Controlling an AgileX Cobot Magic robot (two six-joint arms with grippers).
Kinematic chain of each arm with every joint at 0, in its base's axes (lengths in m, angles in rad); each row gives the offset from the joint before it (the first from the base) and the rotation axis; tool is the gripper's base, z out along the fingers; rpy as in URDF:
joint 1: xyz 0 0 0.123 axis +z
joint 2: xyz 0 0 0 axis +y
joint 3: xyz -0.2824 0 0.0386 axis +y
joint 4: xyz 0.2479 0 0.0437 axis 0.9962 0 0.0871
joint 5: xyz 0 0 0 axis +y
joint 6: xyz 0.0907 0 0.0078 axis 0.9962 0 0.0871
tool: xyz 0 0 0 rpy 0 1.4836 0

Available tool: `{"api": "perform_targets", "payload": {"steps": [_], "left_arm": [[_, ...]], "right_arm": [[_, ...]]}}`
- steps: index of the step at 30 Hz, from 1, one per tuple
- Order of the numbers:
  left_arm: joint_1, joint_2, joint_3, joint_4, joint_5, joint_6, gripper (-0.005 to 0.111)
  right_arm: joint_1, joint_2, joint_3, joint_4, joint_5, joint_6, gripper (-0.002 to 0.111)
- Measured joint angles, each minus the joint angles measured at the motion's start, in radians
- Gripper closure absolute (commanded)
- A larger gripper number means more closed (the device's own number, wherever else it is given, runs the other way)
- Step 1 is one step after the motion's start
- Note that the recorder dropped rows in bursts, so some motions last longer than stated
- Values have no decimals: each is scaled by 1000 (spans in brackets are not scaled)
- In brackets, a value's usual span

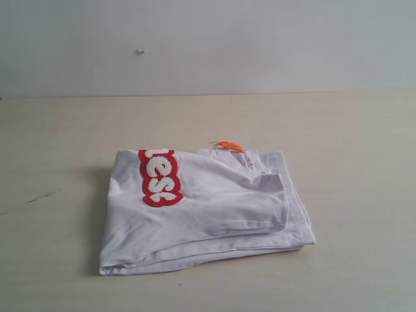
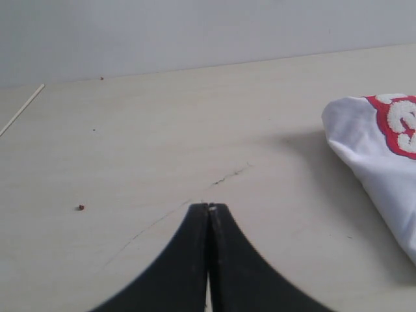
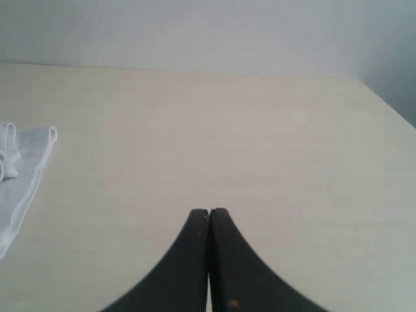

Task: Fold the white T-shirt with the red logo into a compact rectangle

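cloth this soft and light will slump and slide rather than hold an edge, so i judge the folded white cotton t-shirt point(image 1: 201, 208), lying low in the middle of the exterior frame on the pale wooden table point(image 1: 58, 130), is best pinched at a thick stacked corner. from left to right: the black left gripper point(image 2: 208, 207) is clenched on nothing, apart from the shirt; the red patch with fuzzy white letters point(image 1: 159, 177) sits at the bundle's upper left; a small orange tag point(image 1: 231, 145) pokes out at its top; the black right gripper point(image 3: 208, 211) is also clamped empty, clear of the cloth.
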Motion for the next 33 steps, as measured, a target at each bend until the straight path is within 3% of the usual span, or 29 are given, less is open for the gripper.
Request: {"api": "perform_targets", "payload": {"steps": [33], "left_arm": [[0, 0, 0, 0, 0, 0, 107]], "right_arm": [[0, 0, 0, -10, -11, 0, 108]]}}
